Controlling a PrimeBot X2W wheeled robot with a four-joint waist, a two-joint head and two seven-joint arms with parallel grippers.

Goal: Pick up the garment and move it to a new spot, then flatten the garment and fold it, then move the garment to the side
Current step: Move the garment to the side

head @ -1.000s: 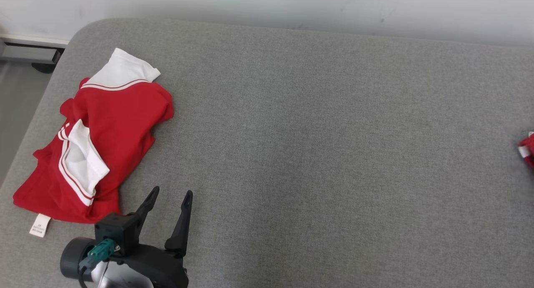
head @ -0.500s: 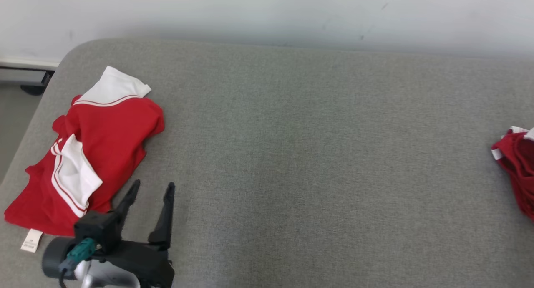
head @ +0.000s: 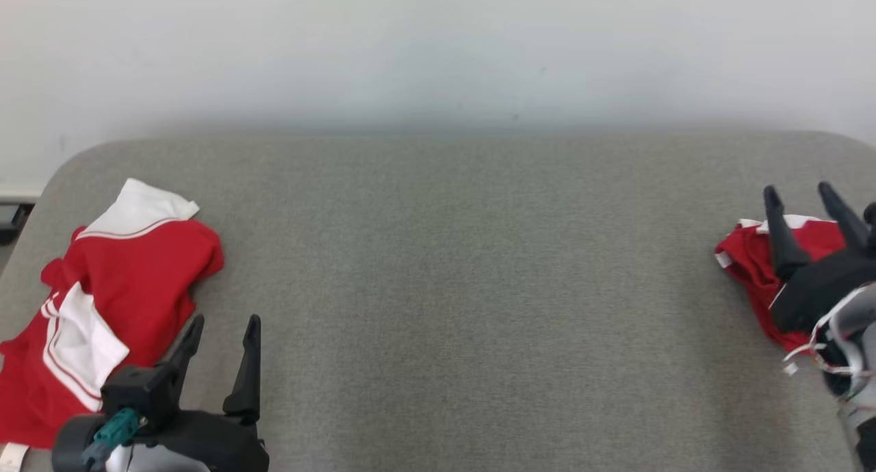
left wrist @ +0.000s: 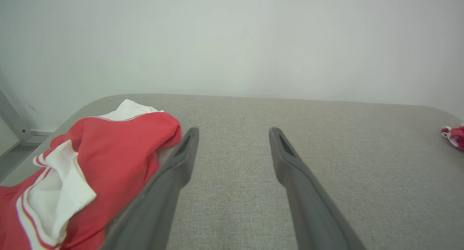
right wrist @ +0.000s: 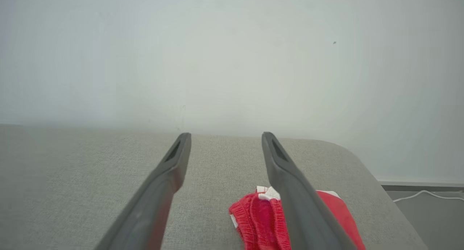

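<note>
A crumpled red garment [head: 137, 267] with white panels lies at the left end of the grey padded surface [head: 445, 287]. My left gripper [head: 224, 321] stands open just right of its near edge, empty. The left wrist view shows the same garment [left wrist: 119, 145] beside the left finger of that gripper [left wrist: 233, 131]. A second, smaller red and white garment [head: 749, 267] lies bunched at the right end. My right gripper [head: 797, 190] hangs open above it, holding nothing. The right wrist view shows this garment [right wrist: 257, 217] low, partly behind the right finger of the open gripper [right wrist: 226, 134].
A pale wall [head: 438, 48] rises right behind the surface's far edge. The surface has rounded corners, with floor beyond its left end [head: 7, 226]. A white cable [right wrist: 424, 195] lies on the floor past the right end.
The head camera has tilted up and turned right, so the whole picture shifted. My right gripper has come into view over the small red garment. The left gripper keeps its place beside the left garment.
</note>
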